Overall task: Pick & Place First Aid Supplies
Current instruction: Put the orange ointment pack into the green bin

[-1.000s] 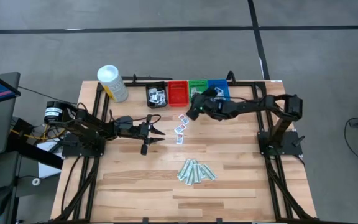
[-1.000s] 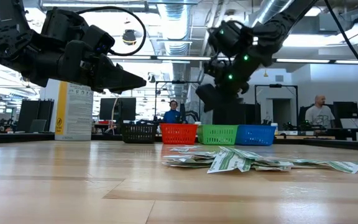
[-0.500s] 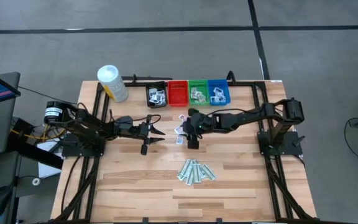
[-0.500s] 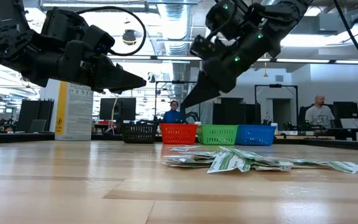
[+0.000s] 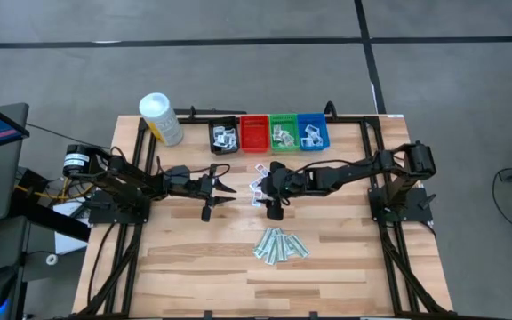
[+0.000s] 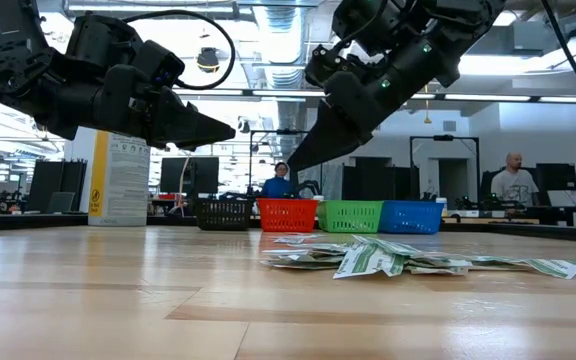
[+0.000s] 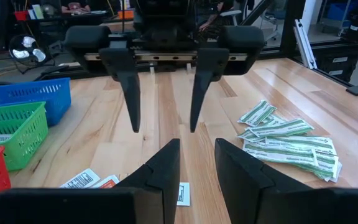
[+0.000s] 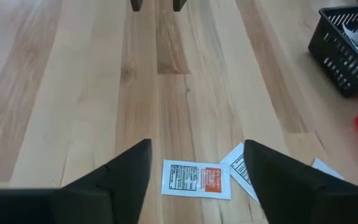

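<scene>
Loose white first aid packets (image 5: 258,184) lie flat at mid table. A pile of pale-green strips (image 5: 280,244) lies nearer the front edge. My right gripper (image 5: 266,196) hangs open above the white packets, slanting down. In the right wrist view its fingers (image 8: 124,177) stand on either side of a packet with orange print (image 8: 196,179) without touching it. My left gripper (image 5: 228,189) waits level and open to the left of the packets, with nothing between its fingers (image 7: 166,165). The two grippers face each other.
A black bin (image 5: 224,137), a red bin (image 5: 254,133), a green bin (image 5: 283,133) and a blue bin (image 5: 313,132) stand in a row at the far edge; all but the red one show packets inside. A white canister (image 5: 161,118) stands at the far left. People show in the room beyond.
My right gripper has swung from the green and blue bins toward the table's near edge and now hangs over the loose white packets. It has turned about as it went. My left gripper has kept still.
</scene>
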### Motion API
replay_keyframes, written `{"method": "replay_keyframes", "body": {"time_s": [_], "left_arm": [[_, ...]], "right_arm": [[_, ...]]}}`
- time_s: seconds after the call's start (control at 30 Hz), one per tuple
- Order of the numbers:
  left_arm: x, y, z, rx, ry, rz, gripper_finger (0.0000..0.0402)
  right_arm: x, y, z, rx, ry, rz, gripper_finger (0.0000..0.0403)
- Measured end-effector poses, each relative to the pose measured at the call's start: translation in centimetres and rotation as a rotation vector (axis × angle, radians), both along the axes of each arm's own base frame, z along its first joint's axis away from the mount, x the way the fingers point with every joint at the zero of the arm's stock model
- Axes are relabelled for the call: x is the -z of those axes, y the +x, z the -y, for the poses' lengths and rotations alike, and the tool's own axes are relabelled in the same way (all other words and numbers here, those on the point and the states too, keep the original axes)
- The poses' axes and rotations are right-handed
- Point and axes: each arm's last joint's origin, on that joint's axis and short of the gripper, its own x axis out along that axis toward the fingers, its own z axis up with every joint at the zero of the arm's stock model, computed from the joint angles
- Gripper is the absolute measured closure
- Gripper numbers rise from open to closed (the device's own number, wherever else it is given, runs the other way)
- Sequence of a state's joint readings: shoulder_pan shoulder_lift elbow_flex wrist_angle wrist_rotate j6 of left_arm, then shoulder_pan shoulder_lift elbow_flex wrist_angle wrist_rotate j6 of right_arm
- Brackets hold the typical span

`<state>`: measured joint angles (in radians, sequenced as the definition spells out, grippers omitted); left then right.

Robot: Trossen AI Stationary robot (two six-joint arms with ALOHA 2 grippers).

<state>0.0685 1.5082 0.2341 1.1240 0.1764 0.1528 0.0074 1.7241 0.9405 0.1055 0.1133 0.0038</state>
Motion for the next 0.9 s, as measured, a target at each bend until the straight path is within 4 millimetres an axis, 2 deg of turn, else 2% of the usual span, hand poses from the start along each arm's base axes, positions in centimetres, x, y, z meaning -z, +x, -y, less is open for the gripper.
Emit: {"method": "replay_keyframes", "body": {"time_s": [0.17, 0.23, 0.43, 0.57, 0.9], "left_arm": [[0.0, 0.0, 0.0, 0.000, 0.000, 0.000, 0.0300], [0.0, 0.0, 0.0, 0.000, 0.000, 0.000, 0.0300], [0.0, 0.0, 0.0, 0.000, 0.000, 0.001, 0.0300], [0.0, 0.0, 0.0, 0.000, 0.000, 0.001, 0.0300], [0.0, 0.0, 0.0, 0.000, 0.000, 0.001, 0.0300]], "right_arm": [[0.0, 0.0, 0.0, 0.009, 0.010, 0.000, 0.0123], [0.8, 0.3, 0.0, 0.017, 0.020, -0.004, 0.0117], [5.1, 1.1, -0.2, 0.037, 0.015, -0.091, 0.0116], [6.9, 1.5, -0.4, 0.042, 0.019, -0.112, 0.0116], [7.3, 1.6, -0.3, 0.086, 0.011, -0.108, 0.0117]]}}
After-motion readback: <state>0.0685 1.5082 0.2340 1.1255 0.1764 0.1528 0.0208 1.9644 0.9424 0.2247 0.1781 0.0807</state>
